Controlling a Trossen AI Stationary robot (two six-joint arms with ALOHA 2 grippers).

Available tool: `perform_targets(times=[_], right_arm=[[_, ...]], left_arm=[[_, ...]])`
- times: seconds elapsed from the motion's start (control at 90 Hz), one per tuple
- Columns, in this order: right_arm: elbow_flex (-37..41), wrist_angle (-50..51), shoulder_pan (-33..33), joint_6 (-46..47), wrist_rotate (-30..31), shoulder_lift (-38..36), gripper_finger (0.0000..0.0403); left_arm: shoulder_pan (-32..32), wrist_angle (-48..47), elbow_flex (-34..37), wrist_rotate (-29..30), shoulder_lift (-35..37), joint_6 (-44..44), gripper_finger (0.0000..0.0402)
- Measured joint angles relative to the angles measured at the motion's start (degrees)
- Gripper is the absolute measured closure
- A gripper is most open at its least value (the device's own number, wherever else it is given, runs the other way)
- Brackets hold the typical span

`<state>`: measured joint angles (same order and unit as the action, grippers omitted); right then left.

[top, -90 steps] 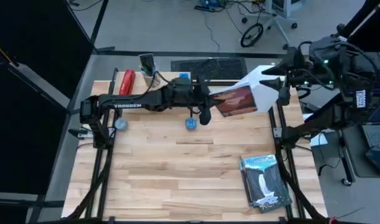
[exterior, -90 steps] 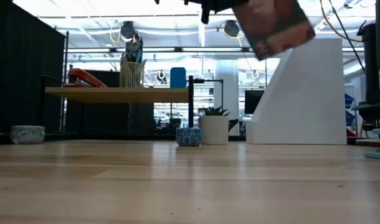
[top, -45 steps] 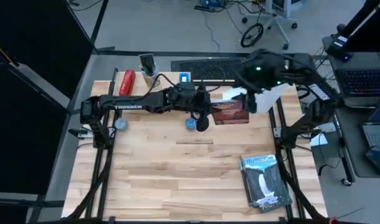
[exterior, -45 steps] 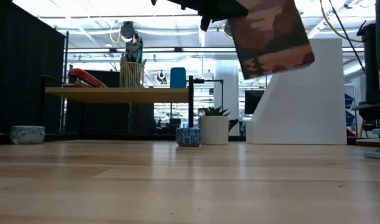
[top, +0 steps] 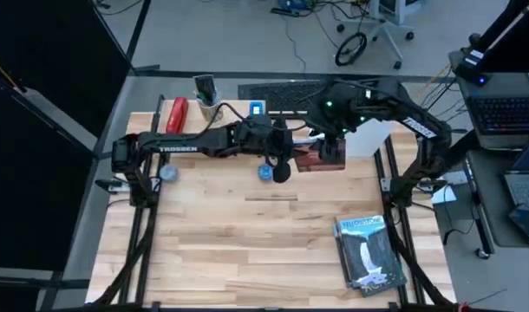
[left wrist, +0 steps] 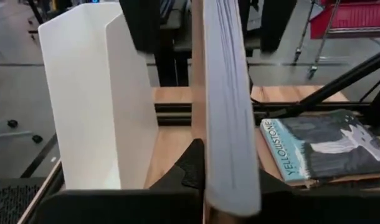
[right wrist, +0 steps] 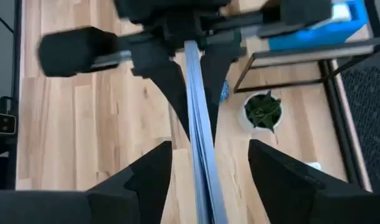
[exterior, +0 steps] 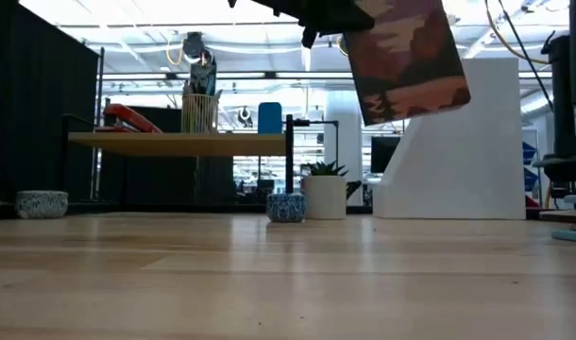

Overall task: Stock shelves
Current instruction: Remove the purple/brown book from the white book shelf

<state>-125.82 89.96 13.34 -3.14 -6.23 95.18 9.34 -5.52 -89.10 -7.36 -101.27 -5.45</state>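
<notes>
Shelves are seen at the far edge of the desk (top: 247,234): a low light-wood plank shelf (exterior: 179,143) on thin black metal legs at the far left, and a tall white box-shaped file holder (exterior: 463,151) with a slanted front edge at the far right. A thin book (exterior: 406,59) with a reddish-brown landscape cover is held in the air, tilted, just in front of the file holder and clear of the desk. It is clamped by the left gripper (left wrist: 205,171), whose jaws are closed on its left edge, the pale page block showing between them. The right gripper (right wrist: 202,155) is placed around the same book's edge, its jaws spread wide on either side without touching. A second book (top: 368,251), glossy and titled Yellowstone, lies flat at the near right of the desk.
</notes>
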Motion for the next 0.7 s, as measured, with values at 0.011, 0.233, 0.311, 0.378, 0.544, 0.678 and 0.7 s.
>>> perform_targets(times=[0.011,0.233,0.311,0.378,0.544,0.678,0.7], right_arm=[[0.3,0.0,0.0,0.2,0.0,0.0,0.0222],[8.2,-0.2,-0.1,2.4,-1.8,-1.9,0.0329],[9.9,-0.4,-0.1,2.5,-2.5,-3.0,0.0381],[11.2,-1.0,-0.3,3.4,-2.4,-4.2,0.0391],[13.8,-2.0,-0.6,8.1,-3.0,-7.0,0.0398],[16.0,2.5,-1.6,11.8,-4.9,-10.1,0.0399],[16.3,2.3,-1.8,12.2,-5.4,-10.6,0.0400]], left_arm=[[0.0,0.0,0.0,0.0,0.0,0.0,0.0395],[0.0,-1.2,0.0,0.0,0.0,0.0,0.0393],[-0.2,-2.0,0.0,-0.1,0.0,0.0,0.0392],[-0.1,-2.3,0.0,-0.8,0.0,0.0,0.0392],[-0.2,-2.3,-0.3,-0.9,0.1,0.1,0.0384],[0.1,-6.5,0.0,-1.2,0.2,0.1,0.0337],[0.1,-7.0,0.0,-1.1,0.1,0.0,0.0326]])
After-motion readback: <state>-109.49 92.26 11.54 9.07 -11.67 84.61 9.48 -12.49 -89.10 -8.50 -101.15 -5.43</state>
